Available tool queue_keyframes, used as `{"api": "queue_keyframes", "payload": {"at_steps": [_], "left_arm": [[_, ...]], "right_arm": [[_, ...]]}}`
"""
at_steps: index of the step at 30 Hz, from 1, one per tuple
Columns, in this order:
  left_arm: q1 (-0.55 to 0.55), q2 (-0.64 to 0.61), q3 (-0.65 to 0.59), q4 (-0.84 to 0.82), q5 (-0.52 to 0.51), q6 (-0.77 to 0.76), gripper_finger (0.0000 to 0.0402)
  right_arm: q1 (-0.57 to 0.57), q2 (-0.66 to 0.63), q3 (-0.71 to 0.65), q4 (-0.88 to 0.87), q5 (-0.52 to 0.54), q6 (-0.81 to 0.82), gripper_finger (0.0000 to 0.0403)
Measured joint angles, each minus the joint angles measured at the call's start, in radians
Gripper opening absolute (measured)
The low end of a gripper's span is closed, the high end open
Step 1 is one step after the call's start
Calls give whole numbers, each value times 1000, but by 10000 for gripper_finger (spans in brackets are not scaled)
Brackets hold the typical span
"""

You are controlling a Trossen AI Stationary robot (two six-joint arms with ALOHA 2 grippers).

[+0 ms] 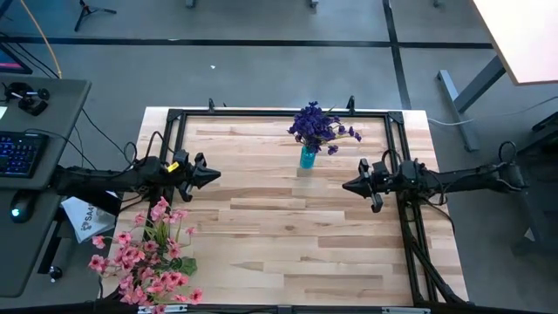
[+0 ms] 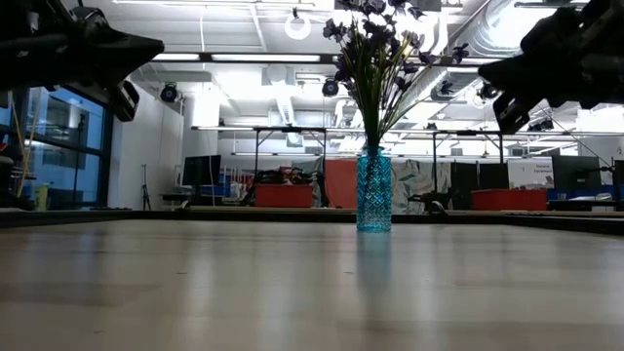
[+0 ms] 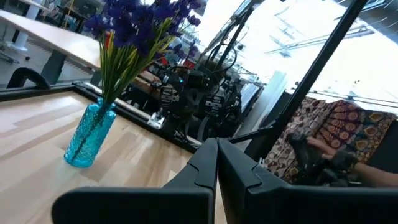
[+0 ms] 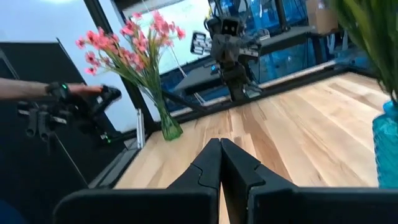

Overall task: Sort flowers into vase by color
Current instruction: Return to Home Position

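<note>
High view, your stock: left gripper (image 1: 212, 175) at 9 o'clock, clenched, empty; right gripper (image 1: 347, 186) at 3, likewise. Purple flowers (image 1: 321, 126) in blue vase (image 1: 308, 158) at 12; pink flowers (image 1: 148, 257) at 8, apparently in green vase (image 4: 169, 128).

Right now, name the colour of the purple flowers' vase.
Turquoise blue vase, clearest in low view.

Purple flowers (image 2: 375, 44) partly beyond top edge

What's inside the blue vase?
Purple flowers, their green stems standing in the blue vase. Its patterned wall hides the stem ends and whether there is any water.
</note>
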State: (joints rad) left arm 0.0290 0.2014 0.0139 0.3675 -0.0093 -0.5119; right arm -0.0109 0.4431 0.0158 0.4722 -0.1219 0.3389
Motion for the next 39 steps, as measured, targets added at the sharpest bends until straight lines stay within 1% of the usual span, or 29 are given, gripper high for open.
{"api": "queue_keyframes", "payload": {"at_steps": [7, 12, 14, 18, 19, 23, 27, 32, 39], "left_arm": [[11, -190, 0, -113, -1, 0, 0], [22, -197, 0, -142, -3, 0, 0], [21, -198, 1, -191, -3, 0, 0], [20, -198, 0, -356, -3, 0, 0], [20, -197, 0, -364, -1, -1, 0], [9, -199, -1, -354, -3, -1, 0], [-10, -198, -2, -355, -2, 0, 0], [-12, -194, -2, -357, -3, 0, 0], [-12, -194, -2, -356, -3, 0, 0]], "right_arm": [[-10, -259, 1, -237, 0, 0, 0], [-25, -397, 1, -333, 0, 0, 0], [-36, -444, 1, -366, -1, 0, 0], [-40, -443, 1, -353, 8, 0, 0], [-40, -443, 1, -354, 8, 0, 0], [-46, -439, -6, -355, 8, 0, 0], [-47, -436, -6, -395, 8, 0, 0], [-47, -436, -6, -437, 8, 0, 0], [-47, -436, -6, -440, 7, 0, 0]]}}
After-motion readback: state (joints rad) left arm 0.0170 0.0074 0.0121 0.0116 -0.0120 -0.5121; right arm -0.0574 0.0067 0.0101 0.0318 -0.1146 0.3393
